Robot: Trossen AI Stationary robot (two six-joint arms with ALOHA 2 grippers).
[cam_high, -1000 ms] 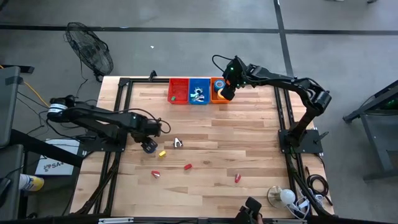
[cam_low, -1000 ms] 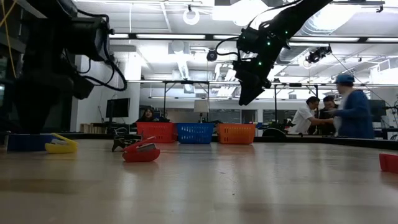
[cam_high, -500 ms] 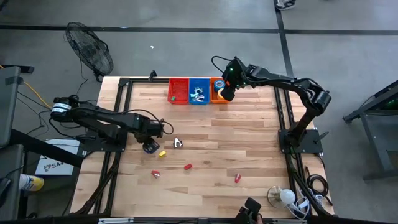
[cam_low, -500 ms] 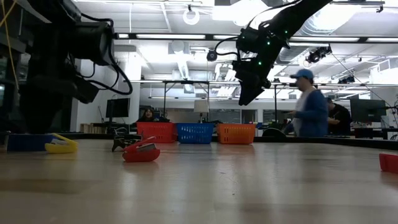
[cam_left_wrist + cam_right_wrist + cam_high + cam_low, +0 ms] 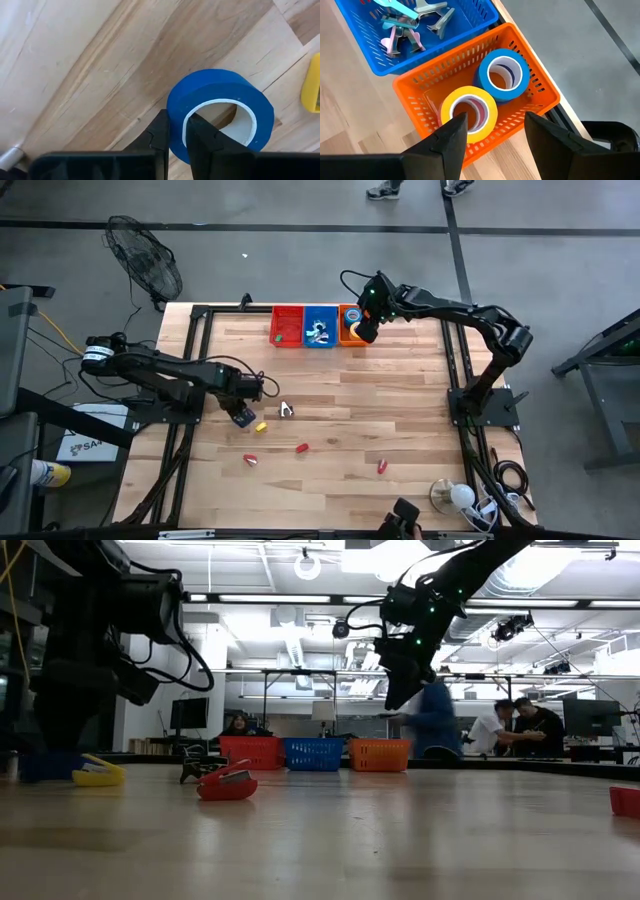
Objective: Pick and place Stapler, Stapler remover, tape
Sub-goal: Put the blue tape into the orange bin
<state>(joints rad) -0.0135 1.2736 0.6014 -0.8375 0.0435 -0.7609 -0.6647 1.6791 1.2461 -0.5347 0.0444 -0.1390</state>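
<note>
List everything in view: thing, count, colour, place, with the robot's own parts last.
Tape roll: one, blue, on the table's left side, its wall pinched by the left gripper.
Tape rolls in basket: two, yellow and blue, in the orange basket.
Red basket: one, far edge, leftmost.
Blue basket: one, middle, holding clip-like tools.
Yellow item: one, beside the gripped roll.
Red items: three, near side.
Silver metal tool: one, mid-table.
Fan: one, on the floor.
People: in the background.
Left gripper: jaws shut on tape.
Right gripper: jaws open, above the orange basket.
</note>
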